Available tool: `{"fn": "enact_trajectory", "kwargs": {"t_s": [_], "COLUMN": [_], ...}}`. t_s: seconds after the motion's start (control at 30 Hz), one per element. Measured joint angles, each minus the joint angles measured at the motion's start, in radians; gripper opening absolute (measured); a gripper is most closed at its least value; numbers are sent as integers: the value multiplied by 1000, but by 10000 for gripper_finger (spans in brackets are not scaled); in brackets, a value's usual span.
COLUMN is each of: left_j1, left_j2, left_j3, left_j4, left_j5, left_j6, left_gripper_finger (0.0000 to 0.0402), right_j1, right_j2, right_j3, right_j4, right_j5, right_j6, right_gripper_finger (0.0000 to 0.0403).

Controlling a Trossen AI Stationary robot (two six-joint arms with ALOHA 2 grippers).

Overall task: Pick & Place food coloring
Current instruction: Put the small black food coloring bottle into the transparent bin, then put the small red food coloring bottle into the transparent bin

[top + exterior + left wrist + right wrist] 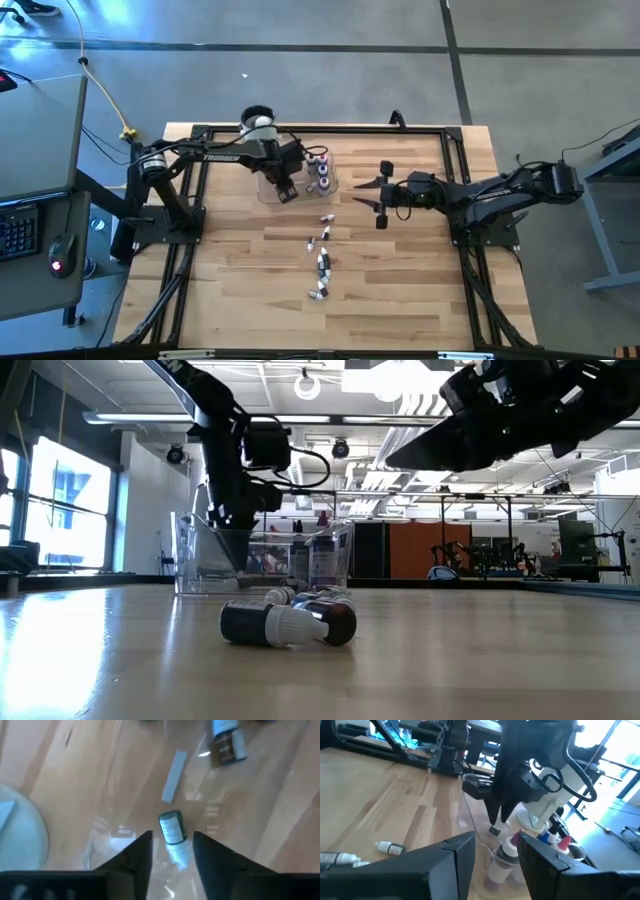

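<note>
My left gripper points down into the clear tray at the far middle of the table. Its fingers stand open on either side of one small dark food coloring bottle, a gap showing on each side. The bottle's whitish tip points back toward the gripper. The right wrist view shows the same bottle just under the left gripper's fingertips. More food coloring bottles stand in the tray's right part. Several lie on their sides on the wood. My right gripper hovers open to the right of the tray.
A white cup with a dark rim stands beyond the tray at the far edge. The loose bottles lie in a line from the tray toward the near edge. A black frame runs round the tabletop. Bare wood lies left and right of the line.
</note>
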Motion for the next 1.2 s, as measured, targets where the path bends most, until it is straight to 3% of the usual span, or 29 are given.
{"fn": "enact_trajectory", "kwargs": {"t_s": [0.13,0.3,0.43,0.73,0.93,1.2], "left_j1": [0,0,-15,-115,-208,-391], "left_j2": [-1,-40,-76,-245,-350,-425], "left_j3": [4,116,242,379,378,377], "left_j4": [0,-158,-295,-340,-432,-557], "left_j5": [-5,19,18,-8,-120,-330], "left_j6": [1,-13,-34,-45,-95,-293], "left_gripper_finger": [179,188,188,188,188,188], "right_j1": [0,0,7,11,7,-26], "right_j2": [0,48,181,547,666,698], "right_j3": [0,9,71,261,331,364], "right_j4": [1,3,6,-32,-68,-195], "right_j5": [-30,-149,-178,-215,-165,-159], "right_j6": [13,85,98,93,67,65], "right_gripper_finger": [138,138,138,138,138,138]}}
